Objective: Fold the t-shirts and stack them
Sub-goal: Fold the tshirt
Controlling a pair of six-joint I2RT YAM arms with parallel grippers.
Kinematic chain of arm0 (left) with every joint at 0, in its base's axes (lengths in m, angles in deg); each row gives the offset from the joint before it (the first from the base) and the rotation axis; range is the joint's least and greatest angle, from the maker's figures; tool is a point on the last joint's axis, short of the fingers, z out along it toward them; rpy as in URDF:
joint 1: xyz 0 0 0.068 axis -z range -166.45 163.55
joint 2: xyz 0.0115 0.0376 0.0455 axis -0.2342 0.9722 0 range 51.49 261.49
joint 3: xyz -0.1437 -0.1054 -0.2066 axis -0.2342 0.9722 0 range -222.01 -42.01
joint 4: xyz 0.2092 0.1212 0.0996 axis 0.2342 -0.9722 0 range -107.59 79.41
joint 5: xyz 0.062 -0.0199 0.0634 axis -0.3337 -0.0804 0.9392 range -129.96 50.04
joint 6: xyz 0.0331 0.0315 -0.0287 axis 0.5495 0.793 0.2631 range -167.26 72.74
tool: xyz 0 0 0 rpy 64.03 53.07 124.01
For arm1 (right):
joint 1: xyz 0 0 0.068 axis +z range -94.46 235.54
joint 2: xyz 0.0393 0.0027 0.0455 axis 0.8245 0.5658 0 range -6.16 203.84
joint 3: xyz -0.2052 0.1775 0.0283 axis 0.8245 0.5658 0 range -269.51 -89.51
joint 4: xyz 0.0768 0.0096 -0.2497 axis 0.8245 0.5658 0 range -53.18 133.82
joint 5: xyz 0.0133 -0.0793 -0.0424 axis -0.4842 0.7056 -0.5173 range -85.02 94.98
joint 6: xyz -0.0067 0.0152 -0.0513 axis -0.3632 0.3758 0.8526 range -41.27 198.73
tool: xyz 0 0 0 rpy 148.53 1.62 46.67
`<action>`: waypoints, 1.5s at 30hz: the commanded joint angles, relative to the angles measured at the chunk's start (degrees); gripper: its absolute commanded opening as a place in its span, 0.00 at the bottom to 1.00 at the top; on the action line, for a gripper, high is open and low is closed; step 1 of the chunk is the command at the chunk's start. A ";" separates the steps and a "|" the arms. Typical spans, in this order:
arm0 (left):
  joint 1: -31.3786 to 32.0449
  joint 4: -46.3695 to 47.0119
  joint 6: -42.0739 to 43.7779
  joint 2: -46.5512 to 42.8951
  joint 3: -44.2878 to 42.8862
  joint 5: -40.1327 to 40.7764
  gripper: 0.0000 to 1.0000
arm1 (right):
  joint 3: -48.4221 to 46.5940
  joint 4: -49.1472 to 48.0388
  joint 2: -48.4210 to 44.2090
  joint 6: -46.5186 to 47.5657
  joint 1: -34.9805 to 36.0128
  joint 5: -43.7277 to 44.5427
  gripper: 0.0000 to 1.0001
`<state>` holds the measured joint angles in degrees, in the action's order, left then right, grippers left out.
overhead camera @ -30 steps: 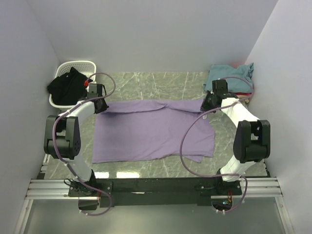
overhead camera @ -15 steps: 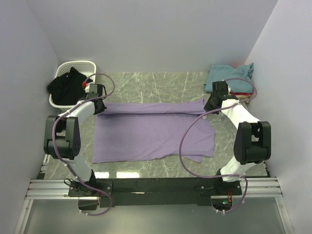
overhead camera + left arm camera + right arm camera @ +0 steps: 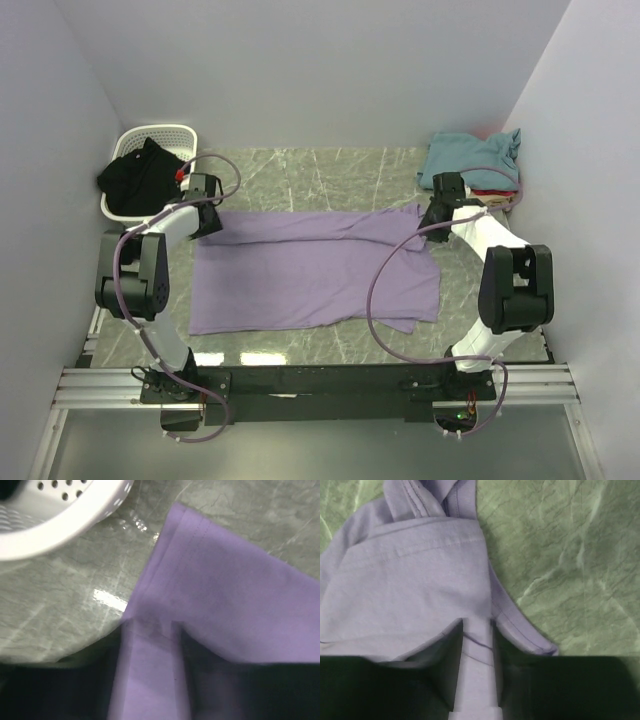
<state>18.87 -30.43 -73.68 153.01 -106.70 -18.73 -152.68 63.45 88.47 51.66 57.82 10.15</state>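
Observation:
The lavender t-shirt [image 3: 315, 265] lies spread across the marble table, its far edge folded over into a long band. My left gripper [image 3: 207, 222] sits low at the band's left end. In the left wrist view its fingers [image 3: 150, 645] stand apart with purple fabric [image 3: 225, 595] lying loose between them. My right gripper [image 3: 428, 220] is at the band's right end by the collar. Its jaws [image 3: 477, 640] are slightly parted around a strip of fabric [image 3: 410, 580]. A folded teal t-shirt [image 3: 470, 155] rests at the back right on a red one [image 3: 497, 191].
A white laundry basket [image 3: 150, 133] holding a black garment [image 3: 140, 175] stands at the back left, close to my left gripper; its rim [image 3: 55, 535] shows in the left wrist view. Walls close in the table on three sides. Bare marble [image 3: 560, 555] lies right of the collar.
Both grippers have drawn the shirt's far edge outward and lowered it, so the band now lies straight and flat. Both sets of jaws have parted from their earlier pinch on the fabric.

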 commanded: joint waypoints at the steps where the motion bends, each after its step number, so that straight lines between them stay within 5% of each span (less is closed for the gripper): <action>1: 0.30 -0.03 0.22 -2.19 -1.85 2.58 0.84 | 0.16 0.61 -5.49 0.18 -0.44 3.53 0.45; 2: 0.30 -0.20 0.14 -2.72 -1.85 2.85 0.99 | 0.16 0.44 -6.55 0.26 -0.44 3.79 0.45; 11: 1.18 4.71 0.40 -9.22 -4.22 -14.10 0.99 | -5.19 -3.52 -4.91 -0.79 -0.88 3.80 0.57; 20: 3.29 8.14 0.31 -8.70 -5.37 -27.46 0.95 | -13.02 -3.70 10.21 -0.44 -2.02 -6.39 0.45; 37: 5.14 6.56 1.28 -5.71 -7.38 -28.71 0.93 | -7.23 -4.48 8.56 -1.32 -5.53 -5.26 0.48; 45: 5.40 6.21 1.45 -4.92 -7.56 -28.79 0.93 | -3.27 -8.79 9.34 -2.02 -8.26 -13.94 0.47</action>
<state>23.87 -25.05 -73.39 147.50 -111.90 -46.66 -157.01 58.38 99.29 50.57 51.07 1.43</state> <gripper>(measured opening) 0.931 0.480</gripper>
